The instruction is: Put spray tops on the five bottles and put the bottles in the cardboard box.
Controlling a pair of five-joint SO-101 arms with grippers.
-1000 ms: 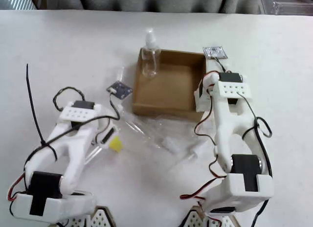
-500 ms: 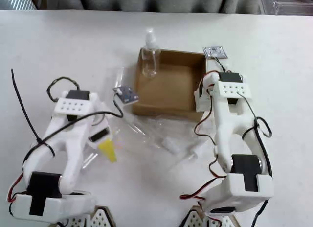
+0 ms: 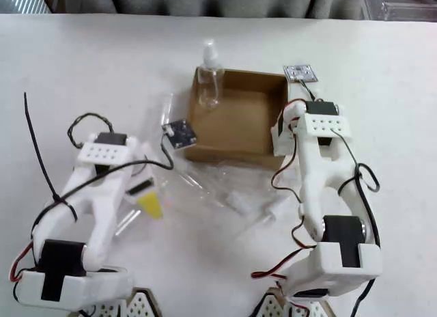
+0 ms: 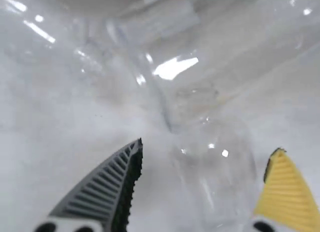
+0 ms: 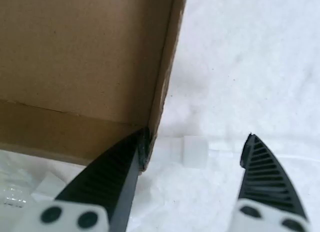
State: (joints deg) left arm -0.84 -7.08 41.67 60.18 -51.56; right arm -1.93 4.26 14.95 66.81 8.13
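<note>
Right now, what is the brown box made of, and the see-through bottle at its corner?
The box looks like cardboard: dull brown, with thin flat walls. The bottle is probably clear plastic, maybe glass: the box shows through it and it glints. Its spray top looks like whitish plastic.

From where I stood, no word, number or sign could be read anywhere on the table. The box (image 3: pixel 239 129) and the bottle (image 3: pixel 209 81) carried no print that could be made out.
</note>
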